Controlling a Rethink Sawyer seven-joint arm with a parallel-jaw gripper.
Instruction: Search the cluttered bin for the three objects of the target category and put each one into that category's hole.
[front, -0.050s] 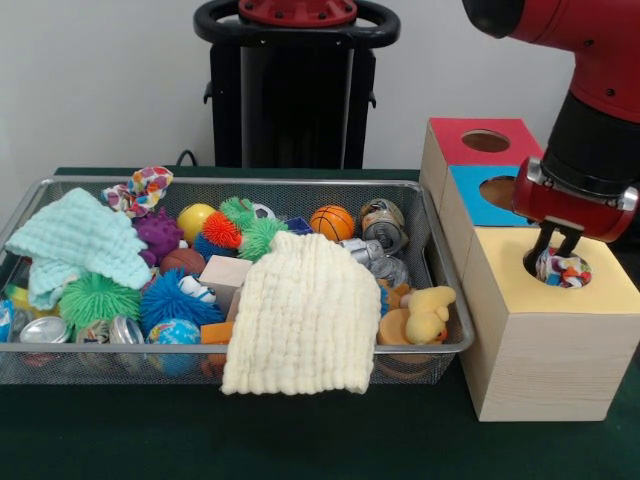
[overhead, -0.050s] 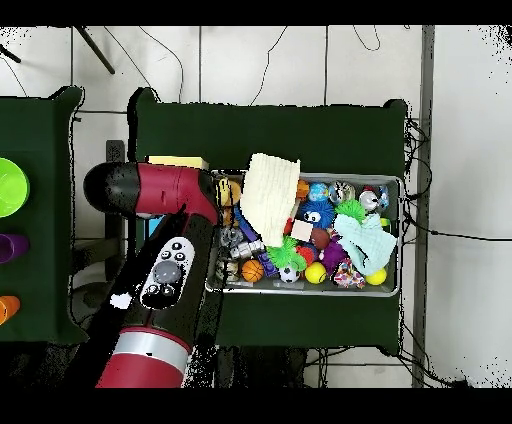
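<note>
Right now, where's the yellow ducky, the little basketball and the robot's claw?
yellow ducky (front, -0.050s: 428, 312), front view, on its body.
little basketball (front, -0.050s: 332, 222), front view, on its middle.
claw (front, -0.050s: 556, 243), front view, between its tips above the yellow box's hole.

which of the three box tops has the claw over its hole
The yellow-topped box, the frontmost of the three. The claw hangs over its hole, where a multicoloured scrunchie sits. The blue-topped box and red-topped box stand behind it.

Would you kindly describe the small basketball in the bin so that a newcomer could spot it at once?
Start at the wire mesh bin and look along its far side, just past the cream knitted cloth. The small basketball sits there beside the metal cans. It alone is smooth and orange with black seam lines, unlike the spiky rubber balls.
</note>
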